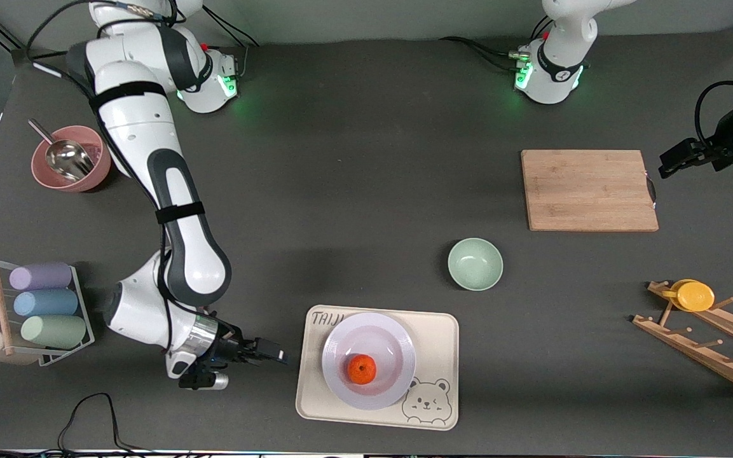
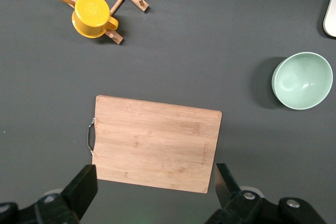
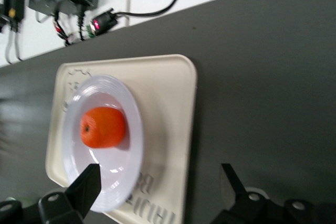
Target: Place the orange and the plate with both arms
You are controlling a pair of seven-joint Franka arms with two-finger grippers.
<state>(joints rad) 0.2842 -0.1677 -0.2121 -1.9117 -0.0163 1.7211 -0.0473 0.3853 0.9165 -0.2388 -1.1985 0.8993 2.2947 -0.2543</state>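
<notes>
The orange (image 1: 362, 369) lies in the pale lavender plate (image 1: 379, 332), which rests on the cream bear tray (image 1: 435, 340) near the front camera. My right gripper (image 1: 275, 353) is low beside the tray's edge on the right arm's side, open and holding nothing. In the right wrist view the orange (image 3: 103, 127) sits in the plate (image 3: 134, 129), with my right gripper (image 3: 157, 177) spread wide and clear of both. My left gripper (image 1: 670, 161) hangs open by the left arm's end of the table. Seen from its own wrist, my left gripper (image 2: 155, 174) is above the cutting board's edge.
A wooden cutting board (image 1: 589, 189) and a mint-green bowl (image 1: 475, 263) lie toward the left arm's end. A wooden rack (image 1: 709, 340) there carries a yellow cup (image 1: 693, 295). At the right arm's end stand a pink bowl with a scoop (image 1: 70, 159) and a cup rack (image 1: 42, 305).
</notes>
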